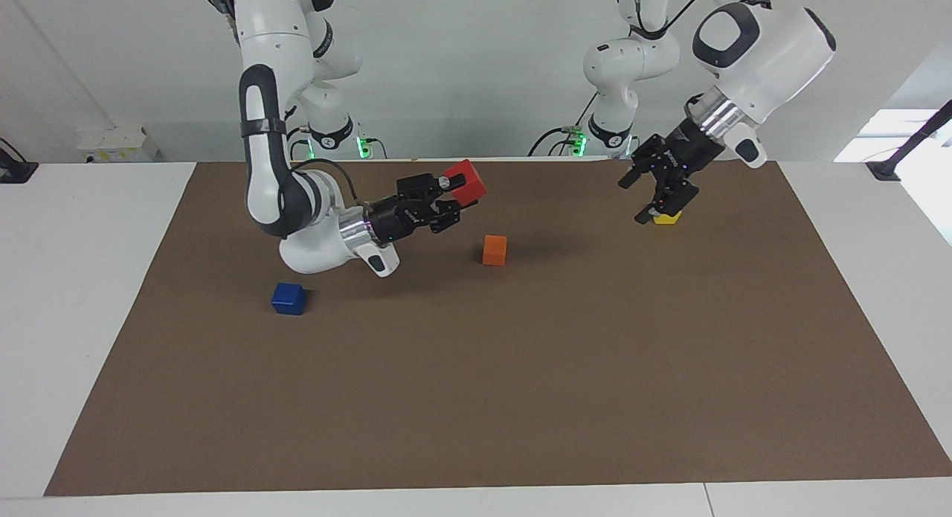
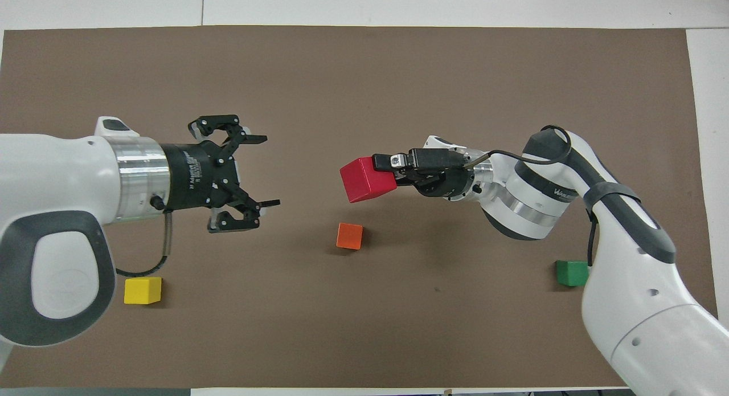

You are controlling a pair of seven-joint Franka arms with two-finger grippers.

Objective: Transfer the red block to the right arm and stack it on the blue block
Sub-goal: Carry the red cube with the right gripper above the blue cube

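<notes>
My right gripper [image 1: 455, 198] is shut on the red block [image 1: 467, 182] and holds it in the air over the middle of the brown mat, above and beside the orange cube [image 1: 494, 250]. In the overhead view the red block [image 2: 364, 179] sits at the tip of the right gripper [image 2: 390, 168]. The blue block [image 1: 288, 298] lies on the mat toward the right arm's end, under the right arm's elbow; the overhead view hides it. My left gripper [image 1: 658, 201] is open and empty, raised over the mat; it also shows in the overhead view [image 2: 270, 171].
The orange cube [image 2: 349, 236] lies mid-mat. The yellow cube [image 2: 142, 290] lies toward the left arm's end. A green cube [image 2: 571, 273] lies beside the right arm, close to the robots. The brown mat [image 1: 520, 398] covers the table.
</notes>
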